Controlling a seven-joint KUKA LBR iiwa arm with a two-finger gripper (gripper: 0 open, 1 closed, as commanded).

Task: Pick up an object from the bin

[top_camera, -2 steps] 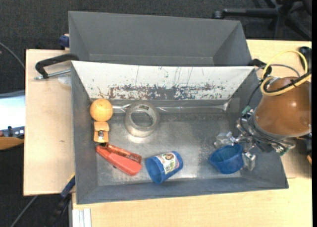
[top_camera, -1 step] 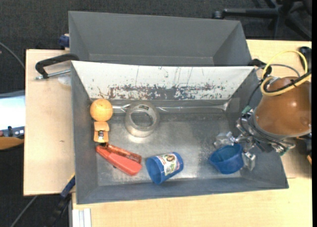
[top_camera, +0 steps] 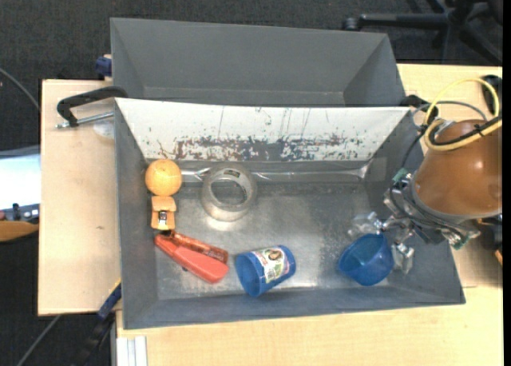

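From the camera view I have the gripper (top_camera: 389,240) low at the right end of the bin (top_camera: 311,216), under the orange wrist cover, and right against the small blue cup (top_camera: 363,264) that sits in the front right corner. The cup lies just to the gripper's front-left, touching it or very nearly so. I cannot tell whether the pincer is wide or narrow, or whether it has the cup's rim. I judge the cup to be thin, light, hard plastic: stiff enough to pinch but smooth, so likely to slip or skate on the metal floor. The rim wall looks like the best hold. The blue labelled tub (top_camera: 265,268) on its side, the clear tape roll (top_camera: 227,193) and the orange ball (top_camera: 163,177) lie well apart to the left.
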